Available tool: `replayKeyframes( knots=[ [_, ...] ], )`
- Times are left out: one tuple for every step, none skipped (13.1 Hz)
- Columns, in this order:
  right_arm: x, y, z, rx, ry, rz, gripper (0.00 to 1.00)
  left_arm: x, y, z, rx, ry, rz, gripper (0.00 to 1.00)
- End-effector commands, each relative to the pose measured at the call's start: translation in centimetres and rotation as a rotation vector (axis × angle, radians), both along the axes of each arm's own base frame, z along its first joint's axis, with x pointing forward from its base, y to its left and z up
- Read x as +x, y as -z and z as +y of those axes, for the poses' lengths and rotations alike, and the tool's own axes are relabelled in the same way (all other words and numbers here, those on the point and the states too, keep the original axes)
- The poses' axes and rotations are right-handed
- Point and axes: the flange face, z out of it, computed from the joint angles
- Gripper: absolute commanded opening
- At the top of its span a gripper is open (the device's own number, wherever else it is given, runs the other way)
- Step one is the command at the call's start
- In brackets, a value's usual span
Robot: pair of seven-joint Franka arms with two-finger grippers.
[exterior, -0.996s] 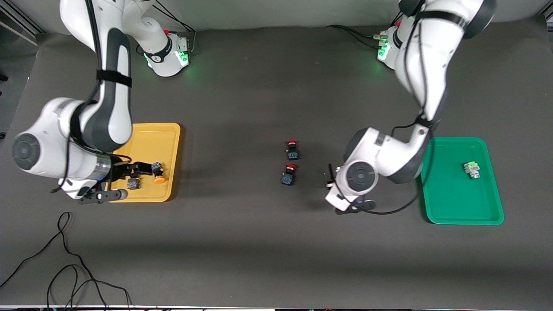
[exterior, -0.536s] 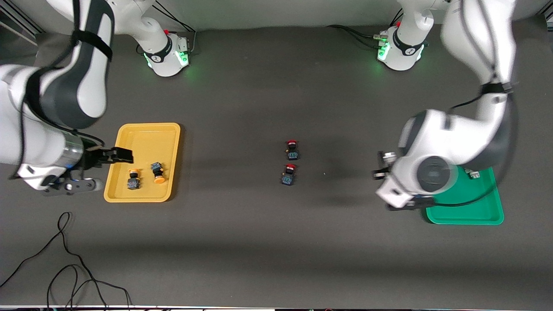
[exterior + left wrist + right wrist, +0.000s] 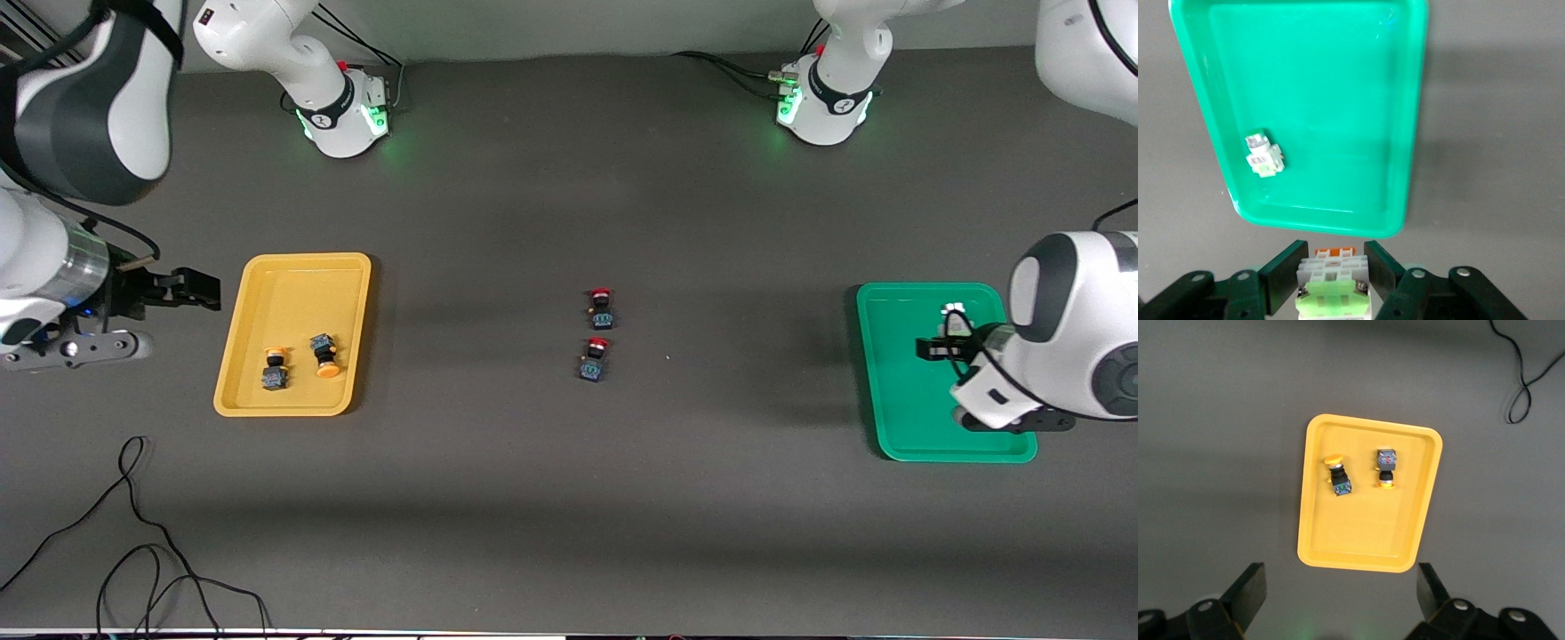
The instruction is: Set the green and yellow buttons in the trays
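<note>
The left hand (image 3: 944, 342) hangs over the green tray (image 3: 898, 418), which lies near the counter's edge at the left arm's end. In the left wrist view its two dark fingers (image 3: 1281, 283) are closed against the sides of a green button (image 3: 1332, 285), a whitish-grey switch body with a bright green face and a small orange part on top. A second green button (image 3: 1263, 155) lies inside the green tray (image 3: 1338, 100), close to one of its long walls; in the front view the arm covers it.

The right hand (image 3: 182, 291) is up over bare counter (image 3: 533, 498) just beside the yellow tray (image 3: 302, 271), toward the edge at the right arm's end. Its fingers (image 3: 1245, 593) are spread wide in the right wrist view, with nothing between them.

The yellow tray (image 3: 1365, 540) sits on the counter toward the right arm's end. Two yellow buttons lie in it, side by side but apart, in the half nearer the front camera: one yellow button (image 3: 275, 367) closer to the right arm's end, the other yellow button (image 3: 324, 355) closer to the counter's middle.

Two red-capped switches stand near the middle of the counter, one red-capped switch (image 3: 602, 308) farther from the front camera and the other red-capped switch (image 3: 594, 359) just nearer, not touching. A loose black cable (image 3: 133, 542) trails across the counter's corner nearest the front camera at the right arm's end.
</note>
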Motion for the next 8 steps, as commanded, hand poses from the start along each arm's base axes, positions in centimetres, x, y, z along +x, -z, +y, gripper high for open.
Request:
replayKeyframes(
  knots=[
    [-2.0,-1.8,-1.4,0.023,0.035,-0.001,1.00,-2.4,3.2,2.6,-0.022,0.042,-0.037,0.00],
    [-2.7,-2.1,-2.0,0.023,0.048,-0.001,1.00,-3.2,4.7,3.2,-0.027,0.039,-0.056,0.00],
    [-3.3,-2.1,-2.6,0.038,0.049,-0.001,1.00,-3.9,6.2,3.1,-0.033,0.046,-0.077,0.00],
    [-3.9,-2.1,-3.2,0.055,0.053,-0.002,1.00,-4.5,7.5,3.4,-0.038,0.047,-0.101,0.00],
    [-4.5,-2.0,-4.7,0.062,0.073,-0.006,1.00,-5.0,8.6,3.9,-0.044,0.042,-0.117,0.00],
    [-5.2,-1.9,-4.9,0.070,0.066,-0.017,1.00,-5.4,9.7,3.9,-0.050,0.046,-0.143,0.00],
    [-6.0,-1.9,-5.6,0.068,0.072,-0.026,1.00,-5.8,10.8,4.3,-0.057,0.041,-0.162,0.00],
    [-6.7,-1.9,-6.2,0.068,0.083,-0.029,1.00,-5.9,11.4,4.3,-0.061,0.043,-0.179,0.00]
  ],
)
